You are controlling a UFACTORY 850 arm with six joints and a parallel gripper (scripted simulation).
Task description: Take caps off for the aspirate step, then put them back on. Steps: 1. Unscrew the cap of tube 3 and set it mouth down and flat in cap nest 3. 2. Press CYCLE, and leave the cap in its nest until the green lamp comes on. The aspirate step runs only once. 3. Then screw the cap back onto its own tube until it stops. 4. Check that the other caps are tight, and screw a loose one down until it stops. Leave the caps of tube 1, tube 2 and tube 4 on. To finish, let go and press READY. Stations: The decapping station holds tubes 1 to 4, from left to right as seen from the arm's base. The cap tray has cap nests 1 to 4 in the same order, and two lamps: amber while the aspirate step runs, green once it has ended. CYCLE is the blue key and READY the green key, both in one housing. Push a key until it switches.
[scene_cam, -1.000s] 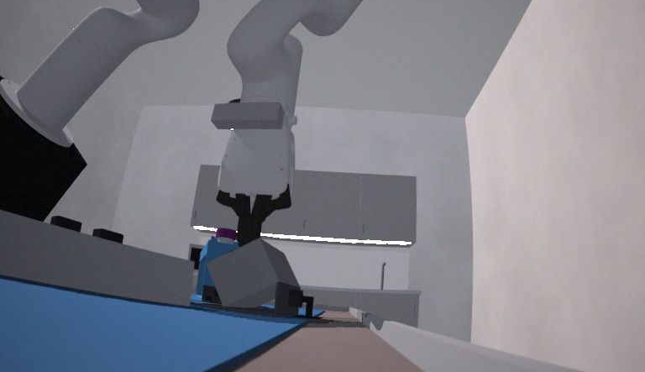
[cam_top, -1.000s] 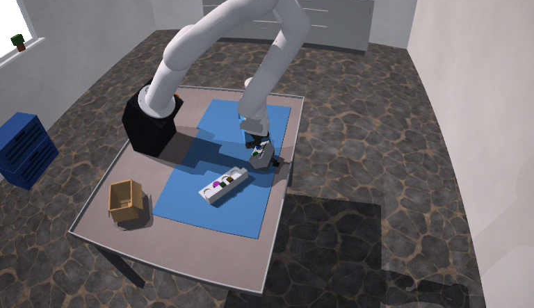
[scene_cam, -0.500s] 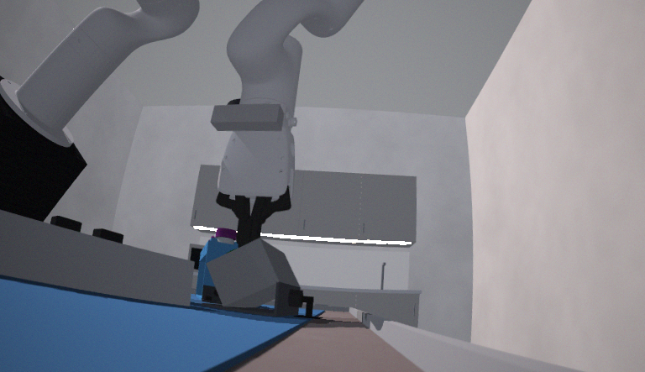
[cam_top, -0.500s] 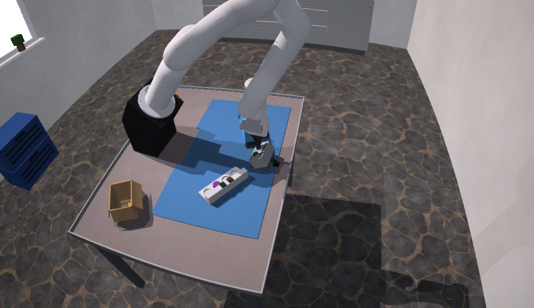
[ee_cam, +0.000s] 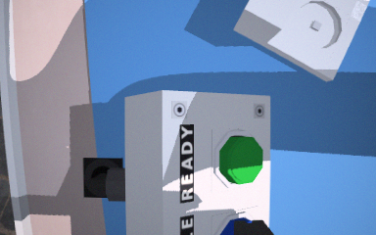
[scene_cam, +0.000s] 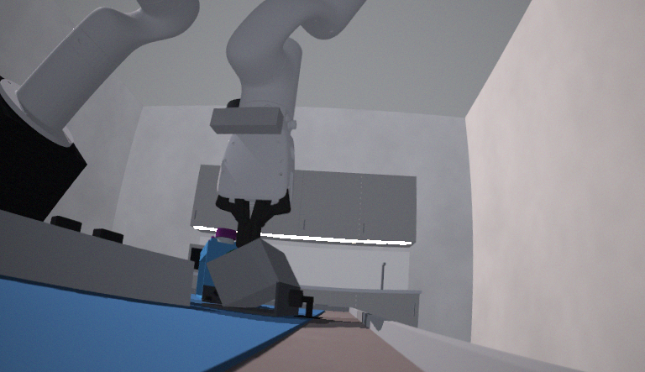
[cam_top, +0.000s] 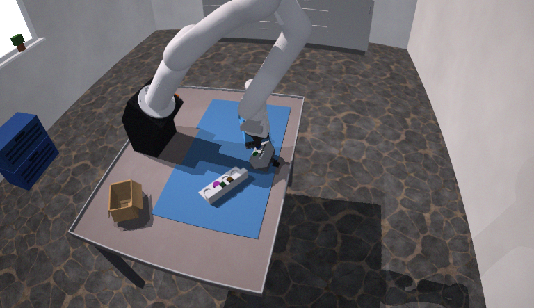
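My gripper point(cam_top: 259, 143) point(scene_cam: 249, 243) point(ee_cam: 252, 229) is shut and empty. Its tips are at the blue CYCLE key point(ee_cam: 229, 227) and partly cover it; contact is not clear. The green READY key point(ee_cam: 241, 160) point(cam_top: 255, 153) is beside it on the grey housing point(cam_top: 260, 162) point(scene_cam: 242, 275) point(ee_cam: 143, 166). A magenta cap point(cam_top: 215, 184) lies in the third nest of the white cap tray point(cam_top: 214, 199) point(scene_cam: 95, 268) point(ee_cam: 305, 44). The amber lamp point(cam_top: 229, 179) looks brownish and the green lamp point(cam_top: 222, 184) dark. A purple cap point(scene_cam: 226, 233) shows at the blue decapping station point(scene_cam: 205, 268); its other caps are hidden.
The housing and station stand on a blue mat point(cam_top: 236, 220) point(scene_cam: 118, 322). A black connector point(cam_top: 276, 163) point(scene_cam: 296, 297) point(ee_cam: 100, 177) sticks out of the housing toward the table edge. An open cardboard box point(cam_top: 135, 198) stands at the table's near left.
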